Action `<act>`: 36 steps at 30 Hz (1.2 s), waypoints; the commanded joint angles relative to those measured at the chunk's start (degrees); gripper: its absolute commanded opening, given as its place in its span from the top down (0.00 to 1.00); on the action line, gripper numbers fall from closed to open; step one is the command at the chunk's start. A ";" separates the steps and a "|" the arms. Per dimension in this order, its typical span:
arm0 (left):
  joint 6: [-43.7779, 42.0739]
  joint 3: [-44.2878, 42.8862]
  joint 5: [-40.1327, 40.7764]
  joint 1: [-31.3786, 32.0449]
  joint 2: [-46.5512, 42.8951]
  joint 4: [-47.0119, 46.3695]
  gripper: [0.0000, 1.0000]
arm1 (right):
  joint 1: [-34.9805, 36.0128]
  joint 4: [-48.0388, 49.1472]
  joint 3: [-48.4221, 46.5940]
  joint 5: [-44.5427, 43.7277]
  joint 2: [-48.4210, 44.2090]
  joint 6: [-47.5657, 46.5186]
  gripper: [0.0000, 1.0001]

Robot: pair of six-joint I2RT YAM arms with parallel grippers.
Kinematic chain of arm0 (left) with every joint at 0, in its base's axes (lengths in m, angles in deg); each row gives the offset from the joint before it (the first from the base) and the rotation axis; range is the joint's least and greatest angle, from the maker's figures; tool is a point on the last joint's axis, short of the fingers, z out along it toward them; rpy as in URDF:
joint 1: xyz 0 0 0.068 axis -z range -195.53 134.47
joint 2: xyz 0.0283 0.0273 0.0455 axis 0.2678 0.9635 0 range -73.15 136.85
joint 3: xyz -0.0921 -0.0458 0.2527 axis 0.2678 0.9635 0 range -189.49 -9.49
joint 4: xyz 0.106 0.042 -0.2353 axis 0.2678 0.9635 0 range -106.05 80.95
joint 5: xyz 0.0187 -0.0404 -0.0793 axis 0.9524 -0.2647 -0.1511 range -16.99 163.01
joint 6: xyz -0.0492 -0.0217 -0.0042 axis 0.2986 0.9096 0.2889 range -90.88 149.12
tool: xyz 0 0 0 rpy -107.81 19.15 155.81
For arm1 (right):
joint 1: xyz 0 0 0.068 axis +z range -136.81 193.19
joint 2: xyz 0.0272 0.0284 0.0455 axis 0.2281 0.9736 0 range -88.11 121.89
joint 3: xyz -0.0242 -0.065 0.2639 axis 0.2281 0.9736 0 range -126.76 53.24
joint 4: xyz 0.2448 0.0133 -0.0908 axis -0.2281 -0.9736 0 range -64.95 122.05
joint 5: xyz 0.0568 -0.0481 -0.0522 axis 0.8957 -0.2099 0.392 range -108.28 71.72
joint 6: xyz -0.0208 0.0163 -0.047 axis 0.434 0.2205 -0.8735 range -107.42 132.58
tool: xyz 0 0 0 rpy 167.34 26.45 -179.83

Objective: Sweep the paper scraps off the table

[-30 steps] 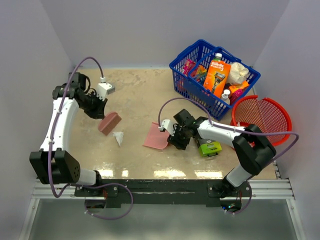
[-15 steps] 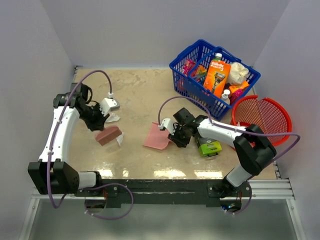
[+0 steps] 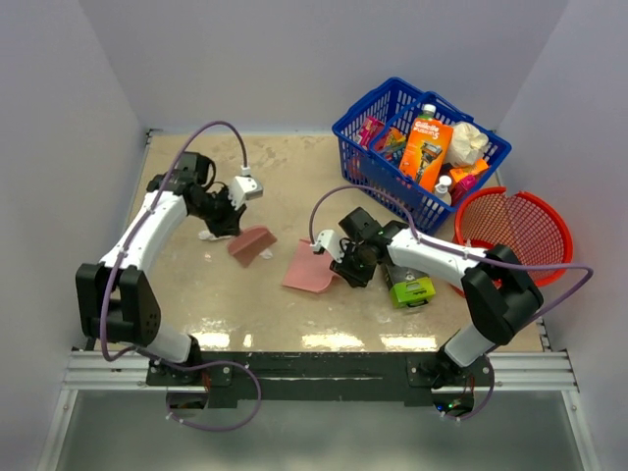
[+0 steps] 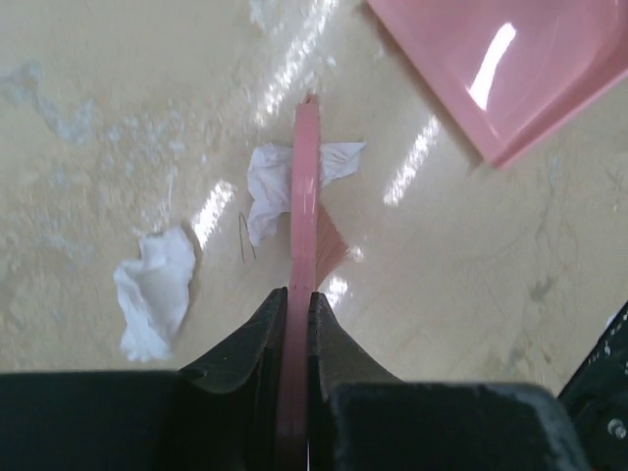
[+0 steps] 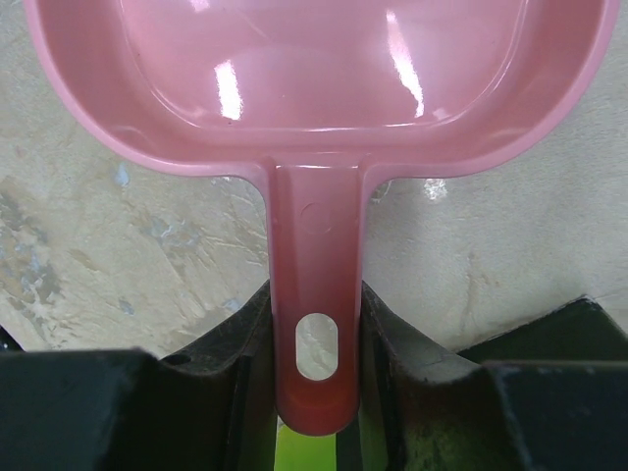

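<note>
The left pincer (image 4: 297, 312) is almost shut. It squeezes a thin pink brush (image 4: 305, 196) between its two black fingers. The brush sticks out away from the pincer, and its bristles show on its right side. One of the paper scraps (image 4: 267, 191) touches the brush, mostly on its left. A second paper scrap (image 4: 155, 291) lies further left on the table (image 4: 471, 255), apart from the brush. Past the brush tip a corner of the pink dustpan (image 4: 500, 69) shows, and it does not touch the brush.

The right pincer (image 5: 316, 319) is closed part way and grips the dustpan by its handle (image 5: 316, 255). The pan lies on the table with its wide mouth pointing away from the pincer.

From above, the dustpan sits near the middle of the table, with the brush just to its left. A green box (image 3: 412, 291) lies beside the right arm. A blue basket (image 3: 365, 116) full of packets stands at the far right. A red basket (image 3: 512, 231) stands just beside it at the right edge.
</note>
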 commanded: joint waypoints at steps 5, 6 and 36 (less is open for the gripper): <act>10.56 -9.21 -5.36 1.86 3.65 -8.34 1.00 | -0.02 -0.83 -2.22 -1.42 -0.41 -0.66 1.00; 11.43 -10.00 -4.65 1.77 3.12 -7.99 1.00 | -0.10 -0.83 -2.13 -2.04 -0.49 -0.66 1.00; 23.56 -14.67 35.63 -6.58 8.12 -5.70 1.00 | 0.95 -13.39 -19.80 -10.39 12.43 -0.39 1.00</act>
